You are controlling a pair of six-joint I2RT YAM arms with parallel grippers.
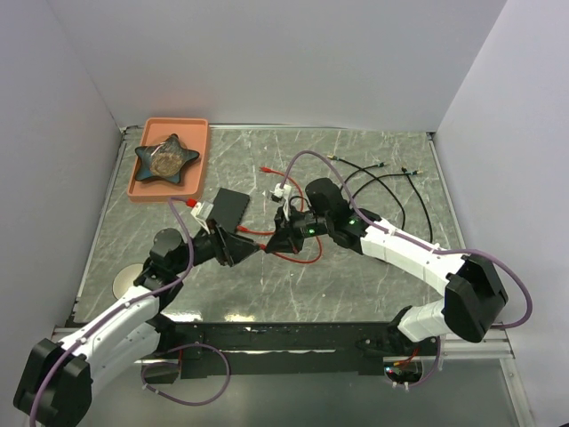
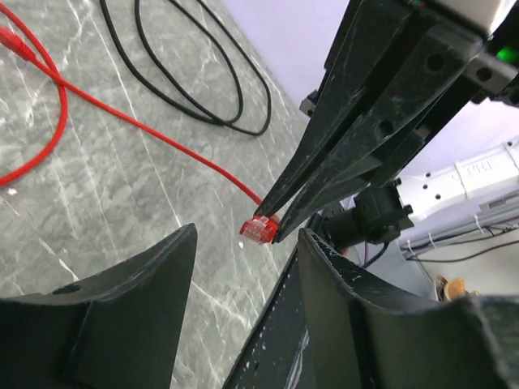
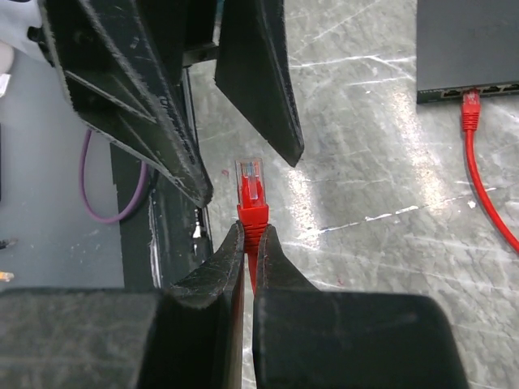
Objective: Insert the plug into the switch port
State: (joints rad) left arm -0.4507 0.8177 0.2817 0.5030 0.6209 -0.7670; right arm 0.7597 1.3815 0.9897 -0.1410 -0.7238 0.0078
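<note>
My right gripper (image 3: 249,232) is shut on the boot of a red plug (image 3: 250,188), which points left above the table. My left gripper (image 2: 247,235) is open, its two fingers (image 3: 258,85) on either side of the plug's tip without touching it. The plug also shows in the left wrist view (image 2: 259,229), pinched between the right gripper's fingers (image 2: 340,154). In the top view the two grippers meet tip to tip, left (image 1: 249,251) and right (image 1: 270,245). The flat black switch (image 1: 233,207) lies behind the left gripper. Another red plug (image 3: 470,101) sits in one of the switch's (image 3: 466,44) ports.
The red cable (image 1: 298,255) loops on the marble table between the arms. Black cables (image 1: 382,178) lie at the back right. A pink tray (image 1: 197,133) with a dark star-shaped dish (image 1: 164,157) stands at the back left. White walls enclose three sides.
</note>
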